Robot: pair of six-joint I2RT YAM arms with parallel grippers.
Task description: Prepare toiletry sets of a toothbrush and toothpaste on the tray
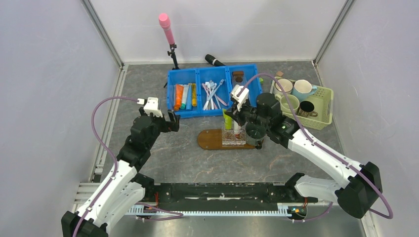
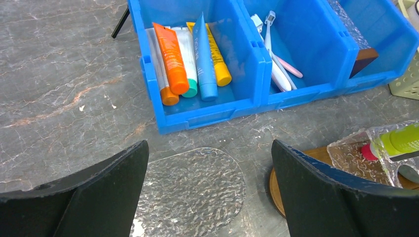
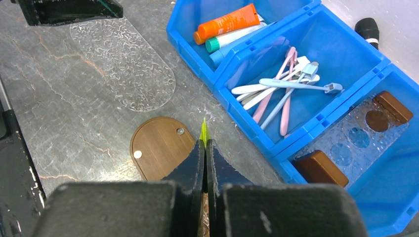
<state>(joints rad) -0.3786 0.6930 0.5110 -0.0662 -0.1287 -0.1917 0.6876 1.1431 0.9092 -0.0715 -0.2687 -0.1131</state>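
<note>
Right gripper (image 3: 205,148) hangs over the table (image 1: 188,158), beside the blue bin (image 1: 197,94), above the tray (image 3: 158,148) and its clear holder (image 2: 346,155). It is clamped on the green toothpaste (image 3: 203,129) by the crimped tail, apparently so the tube drops in upright. The light blue toothbrush (image 3: 296,85) lies in the bin's middle compartment. Left gripper (image 2: 208,145) hovers spread wide.

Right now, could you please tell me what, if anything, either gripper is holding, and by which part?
The right gripper is shut on the green toothpaste, pinching what looks like its flat tail end, away from the cap. The left gripper is open and holds nothing.
</note>
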